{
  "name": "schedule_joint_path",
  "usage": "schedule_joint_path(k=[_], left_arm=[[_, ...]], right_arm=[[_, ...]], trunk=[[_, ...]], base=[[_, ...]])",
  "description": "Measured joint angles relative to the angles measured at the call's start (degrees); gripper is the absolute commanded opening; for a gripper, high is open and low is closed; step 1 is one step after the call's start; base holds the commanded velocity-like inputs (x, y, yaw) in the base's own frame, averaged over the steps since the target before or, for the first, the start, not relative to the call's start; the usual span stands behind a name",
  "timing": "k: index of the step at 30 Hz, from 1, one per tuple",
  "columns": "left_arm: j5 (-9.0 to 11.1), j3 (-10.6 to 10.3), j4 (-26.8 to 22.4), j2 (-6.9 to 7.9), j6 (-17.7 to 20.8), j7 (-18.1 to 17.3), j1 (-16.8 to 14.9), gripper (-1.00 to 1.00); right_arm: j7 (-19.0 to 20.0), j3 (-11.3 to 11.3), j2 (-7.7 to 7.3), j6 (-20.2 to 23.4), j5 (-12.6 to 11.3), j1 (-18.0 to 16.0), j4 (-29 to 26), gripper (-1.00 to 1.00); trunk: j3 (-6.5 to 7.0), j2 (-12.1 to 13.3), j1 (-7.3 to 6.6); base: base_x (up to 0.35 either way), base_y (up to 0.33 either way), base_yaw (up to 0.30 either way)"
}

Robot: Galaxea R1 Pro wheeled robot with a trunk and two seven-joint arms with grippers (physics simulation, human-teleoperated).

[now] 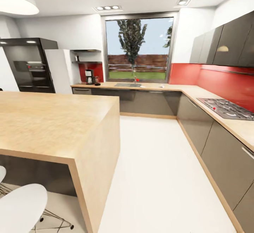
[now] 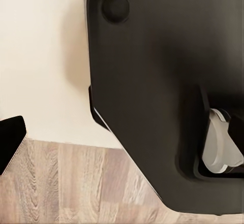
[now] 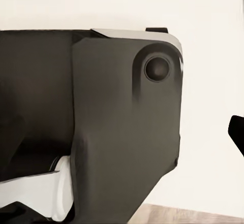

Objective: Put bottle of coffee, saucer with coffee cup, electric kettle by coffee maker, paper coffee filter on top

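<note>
Head view: coffee maker (image 1: 89, 77) on the far worktop (image 1: 155, 86) beneath wall shelves (image 1: 86, 62), left of the sink (image 1: 127, 85); a dark item just beside it, too small to identify. Wooden island (image 1: 53, 120) nearby. Left wrist view: robot base (image 2: 162, 92) above the floor; claw state cannot be told. Right wrist view: robot base (image 3: 101, 127); claw state cannot be told.

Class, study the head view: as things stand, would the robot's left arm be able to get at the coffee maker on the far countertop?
Probably not. The coffee maker stands on the far countertop under the shelves, with the wooden island and open floor between; the robot would likely need to drive closer first.
</note>
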Motion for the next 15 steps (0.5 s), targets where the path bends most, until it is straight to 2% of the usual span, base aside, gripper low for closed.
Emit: schedule_joint_path(k=[15], left_arm=[[0.1, 0.0, 0.0, 0.27, 0.0, 0.0, -0.1, 1.0]], right_arm=[[-0.1, 0.0, 0.0, 0.0, 0.0, 0.0, 0.0, 1.0]], trunk=[[2.71, 6.0, -3.3]], base=[[0.0, 0.0, -0.275]])
